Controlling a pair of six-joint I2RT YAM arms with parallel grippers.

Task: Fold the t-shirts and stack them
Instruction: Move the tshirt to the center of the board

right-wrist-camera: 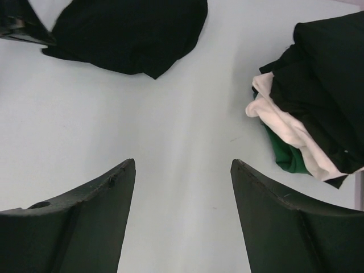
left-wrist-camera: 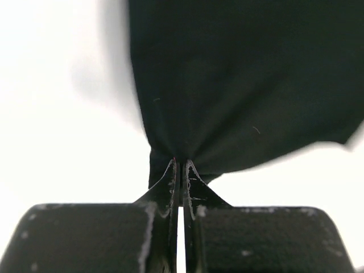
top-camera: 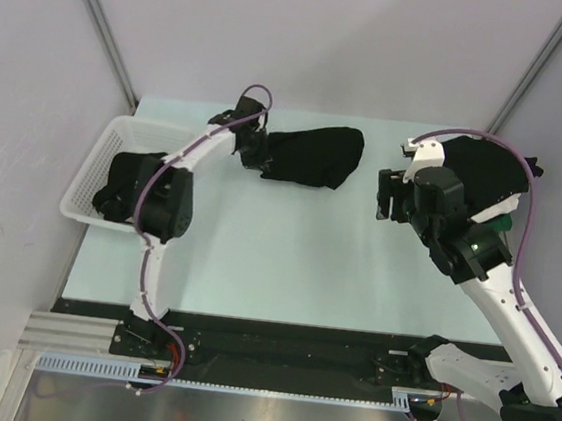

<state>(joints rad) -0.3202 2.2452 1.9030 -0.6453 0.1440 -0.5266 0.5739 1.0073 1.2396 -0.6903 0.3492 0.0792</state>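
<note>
A crumpled black t-shirt (top-camera: 312, 154) lies at the back middle of the table. My left gripper (top-camera: 254, 153) is shut on its left edge; the left wrist view shows the cloth (left-wrist-camera: 239, 85) pinched between the closed fingers of that gripper (left-wrist-camera: 181, 165). The shirt also shows in the right wrist view (right-wrist-camera: 128, 31). My right gripper (top-camera: 391, 196) is open and empty above bare table (right-wrist-camera: 183, 165). A stack of shirts sits at the back right (top-camera: 486, 170), black on top with white (right-wrist-camera: 284, 122) and green (right-wrist-camera: 287, 156) below. More black cloth (top-camera: 123, 186) lies in the basket.
A white plastic mesh basket (top-camera: 100, 166) stands at the table's left edge. The table (top-camera: 286, 261) is pale green-white. Grey walls enclose the back and sides.
</note>
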